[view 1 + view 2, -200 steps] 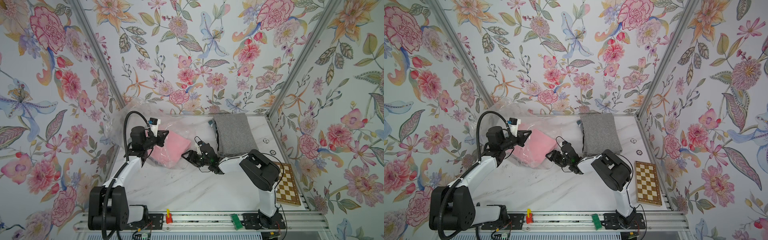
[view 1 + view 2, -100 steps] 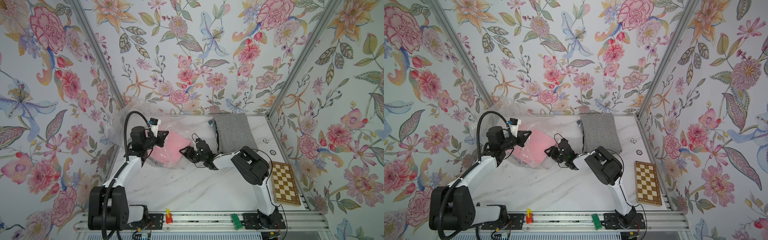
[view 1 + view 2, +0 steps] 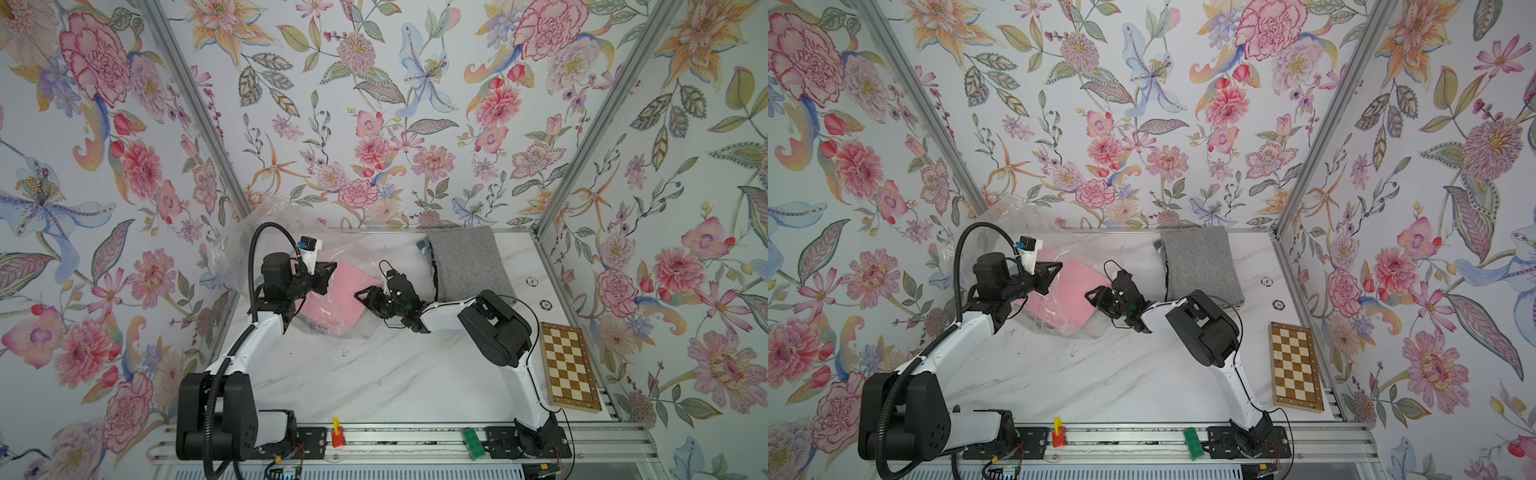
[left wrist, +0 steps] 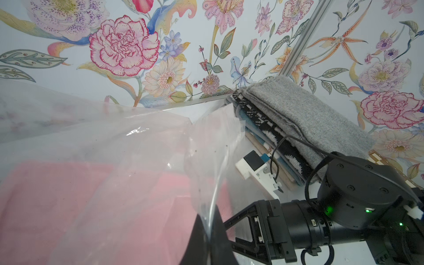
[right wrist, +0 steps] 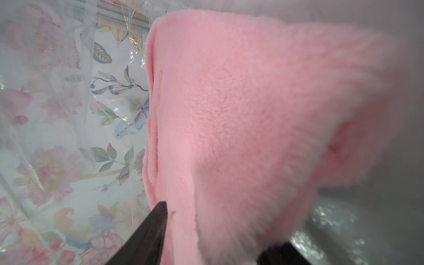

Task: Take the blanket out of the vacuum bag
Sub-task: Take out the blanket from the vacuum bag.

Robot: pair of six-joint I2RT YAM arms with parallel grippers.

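Observed from the open side of the table. The vacuum bag lies at the far left, its clear film bunched against the back wall. The pink fleece blanket is inside it, flat on the table, one corner pointing toward the right arm.

Left claw: closed, pinching a fold of the bag's film above the blanket. The left wrist view shows the film caught between its fingers. Its position is unchanged from a second ago.

Right claw: a second ago it was already at the bag's open end, by the blanket's edge, a little nearer the front. It has since advanced to the blanket's near corner. The right wrist view shows bare fleece between its two dark fingers, with the film behind. The jaws stand apart on either side of that corner. Whether they already press the fleece, I cannot tell.

Blanket and bag have not visibly shifted.

A stack of folded blankets, grey on top, sits at the far right, unmoved. A chessboard lies along the right edge.
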